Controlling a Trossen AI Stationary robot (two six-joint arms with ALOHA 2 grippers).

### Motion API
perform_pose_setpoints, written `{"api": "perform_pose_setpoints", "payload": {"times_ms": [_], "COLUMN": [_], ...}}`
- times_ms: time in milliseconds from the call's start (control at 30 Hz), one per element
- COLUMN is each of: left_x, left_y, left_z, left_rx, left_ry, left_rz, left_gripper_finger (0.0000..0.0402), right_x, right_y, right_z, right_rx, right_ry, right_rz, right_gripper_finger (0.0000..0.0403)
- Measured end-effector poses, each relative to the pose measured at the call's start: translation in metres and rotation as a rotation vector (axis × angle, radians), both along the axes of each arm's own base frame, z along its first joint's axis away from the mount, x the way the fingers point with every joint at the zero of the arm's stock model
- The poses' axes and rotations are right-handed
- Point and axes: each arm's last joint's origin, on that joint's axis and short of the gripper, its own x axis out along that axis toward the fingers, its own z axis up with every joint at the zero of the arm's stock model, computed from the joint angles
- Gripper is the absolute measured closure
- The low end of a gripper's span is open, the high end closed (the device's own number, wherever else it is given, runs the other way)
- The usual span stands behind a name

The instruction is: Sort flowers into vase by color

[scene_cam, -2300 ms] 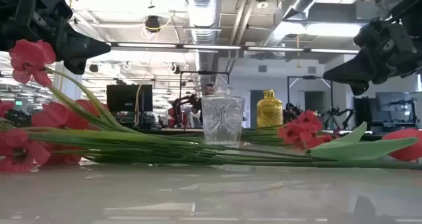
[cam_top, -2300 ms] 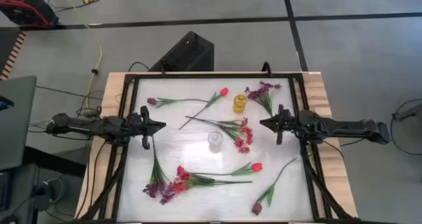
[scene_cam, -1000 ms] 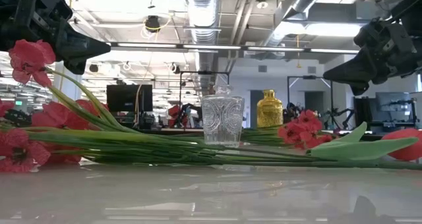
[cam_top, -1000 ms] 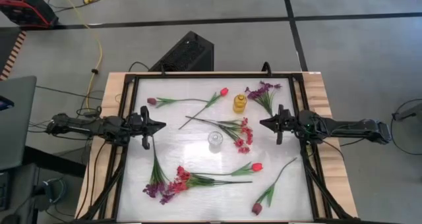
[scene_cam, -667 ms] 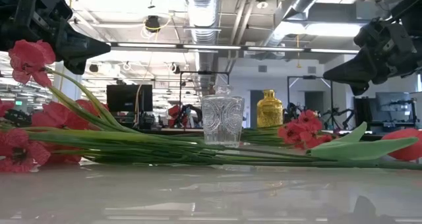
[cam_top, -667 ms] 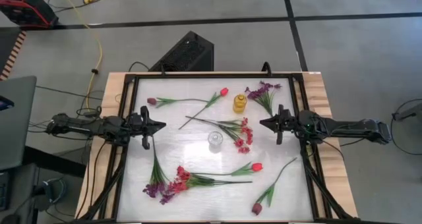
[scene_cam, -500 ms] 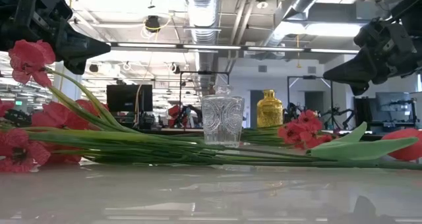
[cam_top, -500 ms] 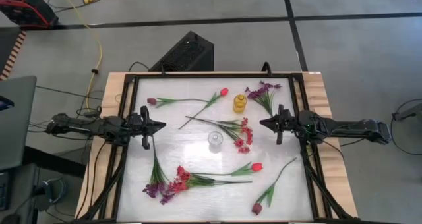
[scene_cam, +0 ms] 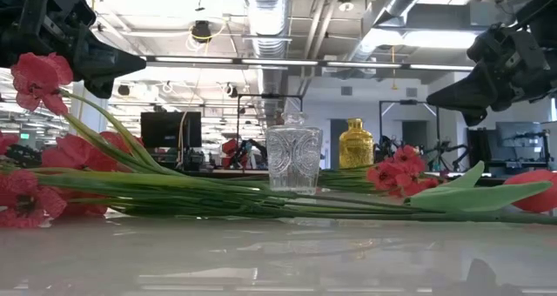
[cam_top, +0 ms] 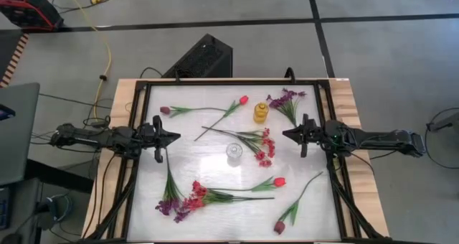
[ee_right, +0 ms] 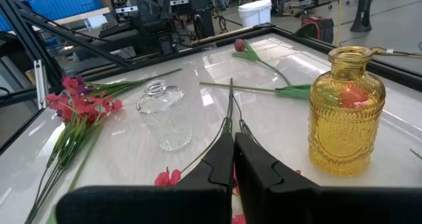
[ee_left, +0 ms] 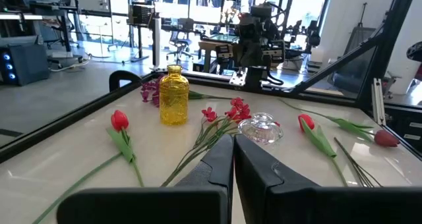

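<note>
Flowers lie flat and scattered on the white table: a red tulip point(cam_top: 243, 100), a dark magenta bud point(cam_top: 165, 110) and a purple cluster point(cam_top: 285, 98) at the far side, a red spray point(cam_top: 265, 147) in the middle. Another red tulip point(cam_top: 279, 181), a mixed purple and red bunch point(cam_top: 179, 201) and a dark red tulip point(cam_top: 280, 227) lie at the near side. A clear glass vase point(cam_top: 234, 152) and a yellow glass vase point(cam_top: 260, 113) stand upright. My left gripper point(cam_top: 176, 136) hovers shut at the left edge, my right gripper point(cam_top: 285, 134) shut at the right edge; both hold nothing.
A black frame point(cam_top: 145, 86) borders the table top. The low view shows long green stems point(scene_cam: 218, 196) lying across the near part of the table in front of the clear vase point(scene_cam: 293, 159). Flower stems lie between the left gripper and the yellow vase.
</note>
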Motion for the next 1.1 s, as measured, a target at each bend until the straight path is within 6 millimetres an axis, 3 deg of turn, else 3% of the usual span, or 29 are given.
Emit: {"api": "perform_pose_setpoints", "payload": {"times_ms": [300, 500, 767, 933, 1100], "left_x": [0.0, -0.003, 0.008, 0.021, 0.029], "left_y": [0.0, 0.005, 0.001, -0.005, -0.007], "left_z": [0.003, 0.016, 0.015, 0.01, 0.0], "left_rx": [0.076, 0.014, -0.011, 0.079, 0.123], "left_ry": [-0.015, -0.127, -0.095, -0.028, 0.067], "left_rz": [0.013, 0.184, 0.063, -0.053, -0.097], "left_gripper_finger": [0.04, 0.04, 0.04, 0.04, 0.04], "right_x": [0.0, 0.001, 0.002, 0.017, 0.05], "right_y": [-0.001, -0.001, -0.003, 0.003, 0.016], "right_z": [0.001, 0.012, 0.031, 0.051, 0.073], "right_rx": [-0.017, 0.068, 0.173, 0.184, 0.131], "right_ry": [-0.005, -0.139, -0.334, -0.283, -0.196], "right_rz": [-0.007, -0.023, -0.067, 0.024, 0.12], "right_gripper_finger": [0.036, 0.036, 0.036, 0.036, 0.036]}}
